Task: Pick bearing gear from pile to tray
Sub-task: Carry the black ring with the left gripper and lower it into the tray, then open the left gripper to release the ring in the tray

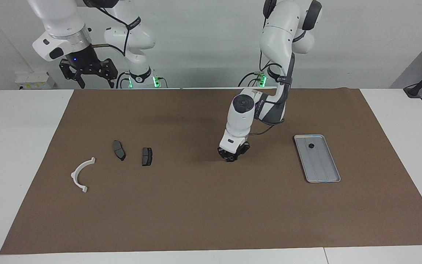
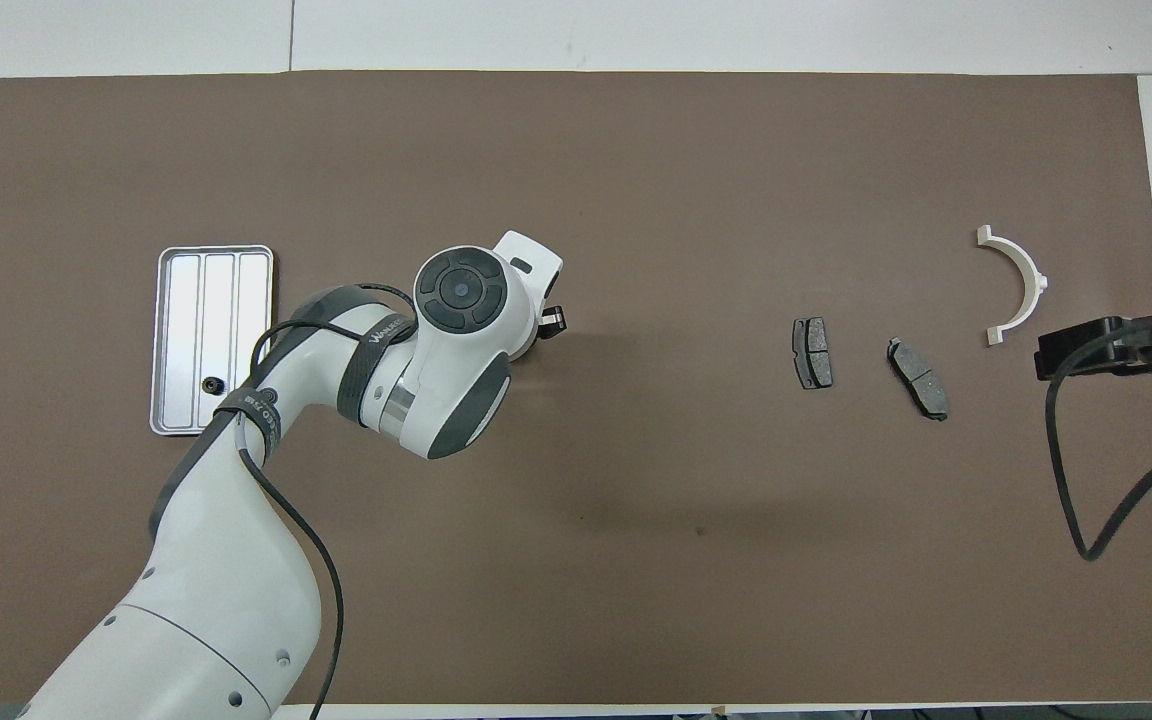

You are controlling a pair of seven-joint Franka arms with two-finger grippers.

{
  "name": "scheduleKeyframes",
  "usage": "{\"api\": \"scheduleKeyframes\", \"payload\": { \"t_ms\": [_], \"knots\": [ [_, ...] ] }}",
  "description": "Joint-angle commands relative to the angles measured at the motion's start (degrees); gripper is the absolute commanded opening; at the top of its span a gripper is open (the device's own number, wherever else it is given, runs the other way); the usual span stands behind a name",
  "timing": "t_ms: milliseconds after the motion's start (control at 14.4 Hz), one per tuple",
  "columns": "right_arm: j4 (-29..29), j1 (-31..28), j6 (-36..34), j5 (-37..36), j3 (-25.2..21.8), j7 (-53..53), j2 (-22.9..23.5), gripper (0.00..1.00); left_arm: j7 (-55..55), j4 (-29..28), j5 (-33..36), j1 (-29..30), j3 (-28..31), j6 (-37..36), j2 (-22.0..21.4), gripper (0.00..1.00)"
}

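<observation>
My left gripper [image 1: 230, 157] is down on the brown mat near the middle of the table, shut on a small black bearing gear [image 1: 229, 159]. In the overhead view its wrist hides the gear. The silver tray [image 1: 322, 181] [image 2: 216, 300] lies toward the left arm's end, with one black round piece [image 1: 311, 146] [image 2: 209, 383] inside it. The pile's other parts lie toward the right arm's end: a white arc [image 1: 82, 174] [image 2: 1021, 280] and two dark brake pads [image 1: 119, 150] [image 1: 147, 156]. My right gripper [image 1: 88, 75] waits raised and open over the mat's edge at the right arm's end.
The brown mat [image 1: 211, 212] covers most of the white table. The brake pads [image 2: 812, 353] [image 2: 918, 378] lie side by side, between the white arc and the left gripper. A black cable [image 2: 1061, 470] hangs from the right arm.
</observation>
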Motion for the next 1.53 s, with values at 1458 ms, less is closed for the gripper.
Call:
{"api": "scheduleKeyframes", "payload": {
  "t_ms": [1458],
  "knots": [
    [-0.2, -0.4, 0.2, 1.1, 0.1, 0.8, -0.5, 1.0, 49.0, -13.0, -0.6, 33.0, 2.2, -1.7, -15.3, 0.0]
  ]
}}
